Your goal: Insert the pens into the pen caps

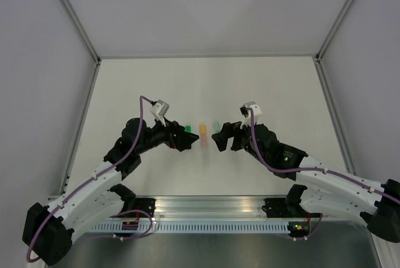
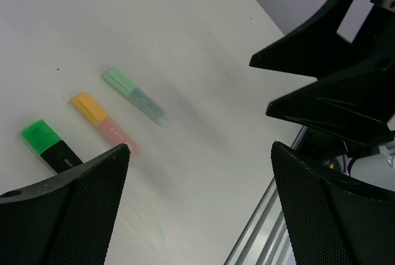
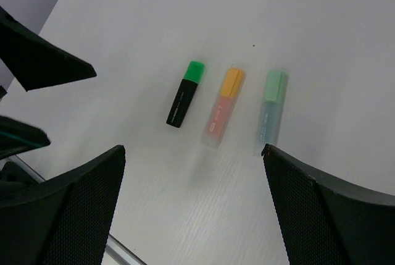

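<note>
Seemingly capped, black pen (image 3: 184, 95) and pale pen (image 3: 271, 112) flank the orange pen (image 3: 222, 107); left hand (image 2: 199, 151) and right hand (image 3: 192, 149) gape empty: lift clear, no nudging.

- My left pincer (image 2: 200, 206) and right pincer (image 3: 192, 209) face each other, spread wide, each barring the other's path across.
- Between them lie the black pen (image 3: 184, 95), orange pen (image 3: 223, 107) and pale pen (image 3: 271, 112), with slim gaps between.
- Past the pens, the surface (image 1: 206, 87) gives open room.

A lab: grey-panelled enclosure (image 1: 206, 5) around a white table (image 1: 262, 87).
</note>
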Robot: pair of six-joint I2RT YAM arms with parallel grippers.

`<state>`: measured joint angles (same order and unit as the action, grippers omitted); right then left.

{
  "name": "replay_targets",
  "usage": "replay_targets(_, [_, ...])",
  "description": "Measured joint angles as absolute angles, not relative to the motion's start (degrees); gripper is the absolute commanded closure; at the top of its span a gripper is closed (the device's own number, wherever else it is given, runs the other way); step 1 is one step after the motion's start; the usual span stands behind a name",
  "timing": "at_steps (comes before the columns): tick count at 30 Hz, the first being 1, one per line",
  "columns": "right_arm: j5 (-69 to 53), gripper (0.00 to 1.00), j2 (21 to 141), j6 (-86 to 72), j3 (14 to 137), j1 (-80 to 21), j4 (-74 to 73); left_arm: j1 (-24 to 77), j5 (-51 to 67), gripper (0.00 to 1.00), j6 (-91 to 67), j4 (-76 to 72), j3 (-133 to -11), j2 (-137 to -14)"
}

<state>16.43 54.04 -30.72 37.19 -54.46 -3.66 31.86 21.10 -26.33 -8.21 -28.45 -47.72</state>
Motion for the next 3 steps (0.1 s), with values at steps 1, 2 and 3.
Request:
replay_targets(1, [17.1, 0.02, 54.1, -30.9, 37.2, -54.5, -3.9, 32.6, 21.6, 0.0, -26.0, -8.4, -28.4, -47.8])
replay_targets(2, [17.8, 0.02, 54.1, -30.9, 37.2, -54.5, -4.0, 33.1, 22.2, 0.0, -25.7, -8.7, -28.4, -47.8])
replay_targets(3, [18.2, 0.02, 54.1, -30.9, 37.2, -54.5, -4.0, 33.6, 22.8, 0.0, -25.5, -9.2, -28.4, -47.7])
